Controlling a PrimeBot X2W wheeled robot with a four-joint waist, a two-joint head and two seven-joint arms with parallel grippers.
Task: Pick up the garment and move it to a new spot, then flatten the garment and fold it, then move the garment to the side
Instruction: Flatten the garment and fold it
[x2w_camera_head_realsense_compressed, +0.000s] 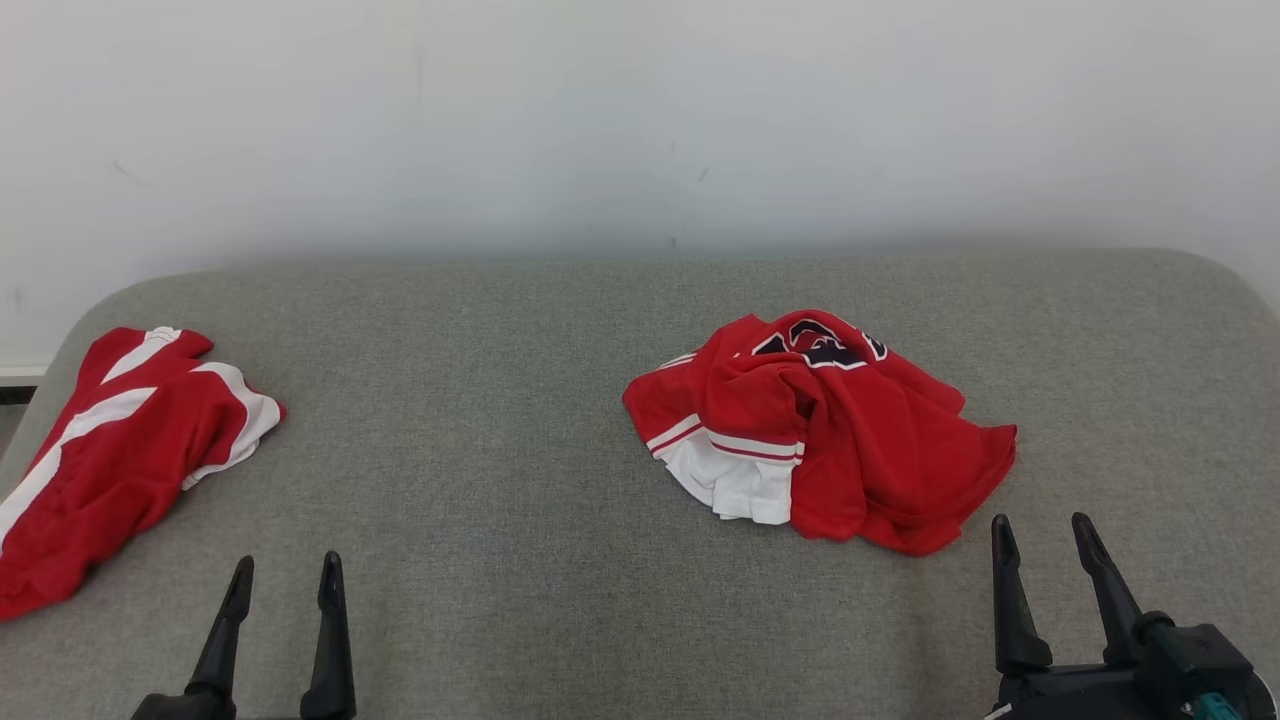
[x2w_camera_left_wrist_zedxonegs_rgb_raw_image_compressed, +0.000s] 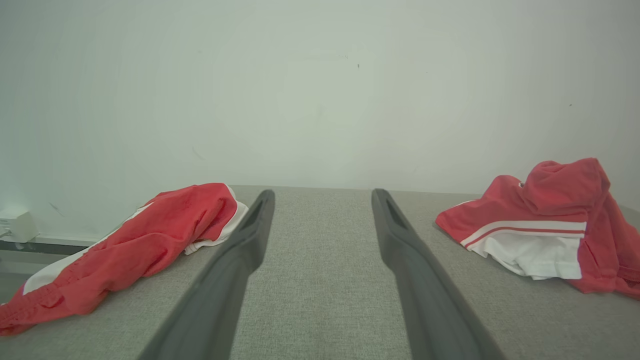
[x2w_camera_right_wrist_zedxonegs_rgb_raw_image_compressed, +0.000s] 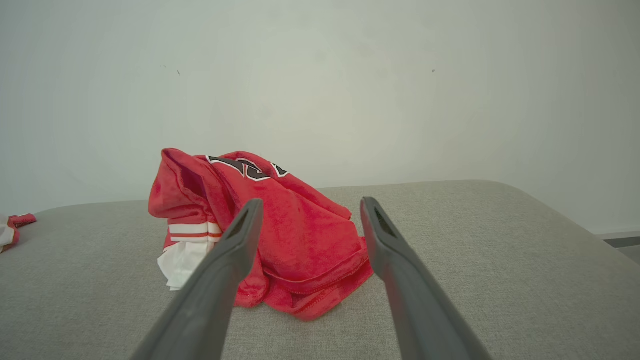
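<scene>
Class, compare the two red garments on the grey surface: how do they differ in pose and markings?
The left garment lies spread long and low; the right garment is bunched in a heap. The right garment shows dark lettering; the left garment shows none. The left garment has long white stripes; the right garment a white panel. Both are red and white.

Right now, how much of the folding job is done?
Hardly any. The crumpled red garment sits unflattened and unfolded ahead of the right fingers. In hand: nothing; those and the left fingers are open, empty. Left: pick up, move, flatten, fold, set aside. Another red garment lies far left.
</scene>
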